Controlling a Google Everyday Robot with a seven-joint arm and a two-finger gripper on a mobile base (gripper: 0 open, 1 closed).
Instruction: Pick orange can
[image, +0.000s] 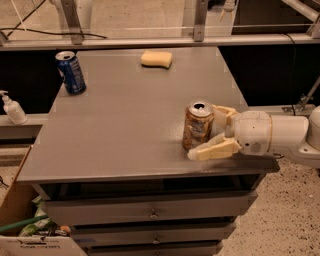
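Pump bottle (12, 107) sits off the table at 9 o'clock, on a lower ledge. Ignore it.

Blue can (70, 73) stands at the 10 o'clock corner of the grey table (120, 135), well apart from your work. It's not the target.

Yellow sponge (156, 58) lies at 12 o'clock by the far edge, out of the way.

Orange can (198, 126) stands upright at about 4 o'clock on the tabletop, near the right and front edges, top already opened.

Gripper (207, 132) reaches in low from 3 o'clock on the white arm (280, 134). It is spread and not yet clamped. The near finger (215, 149) lies along the can's base and the far finger (224, 112) sits behind its shoulder, so the can is between them.

To grip well:
- Ease toward 9 o'clock so the can seats deeper.
- Level the jaws onto mid-body.
- Close slowly, since thin aluminium likely dents.
- Lift straight up and keep the can vertical.
- Watch the near finger: a sideways nudge could tip the can.
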